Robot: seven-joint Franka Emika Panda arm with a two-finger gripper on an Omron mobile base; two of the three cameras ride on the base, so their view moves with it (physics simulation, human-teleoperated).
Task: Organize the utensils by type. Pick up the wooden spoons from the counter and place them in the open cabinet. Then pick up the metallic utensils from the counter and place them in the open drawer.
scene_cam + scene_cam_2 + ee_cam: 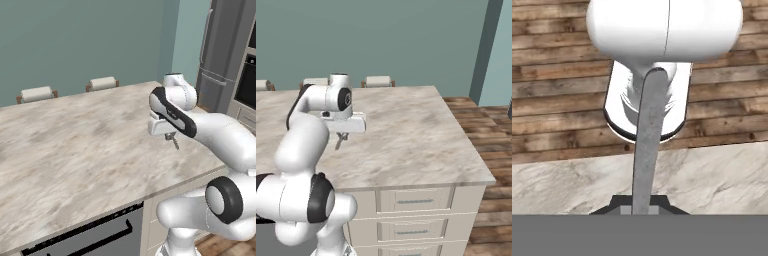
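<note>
Pinched almost together, the jaws of the gripper (640,209) clamp the end of a slim grey metal utensil (648,145), a flat, matte strip that runs straight out from the dark fingertips (623,204) in the hand view. From the base cameras the gripper (172,137) hangs above the counter (75,150), the utensil (340,141) dangling below it, clear of the stone. That counter is smooth beige-grey marbled stone above pale panelled drawer fronts (415,201).

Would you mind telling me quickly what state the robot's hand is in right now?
Hand: closed on a slim grey metal utensil, held above the counter.
</note>
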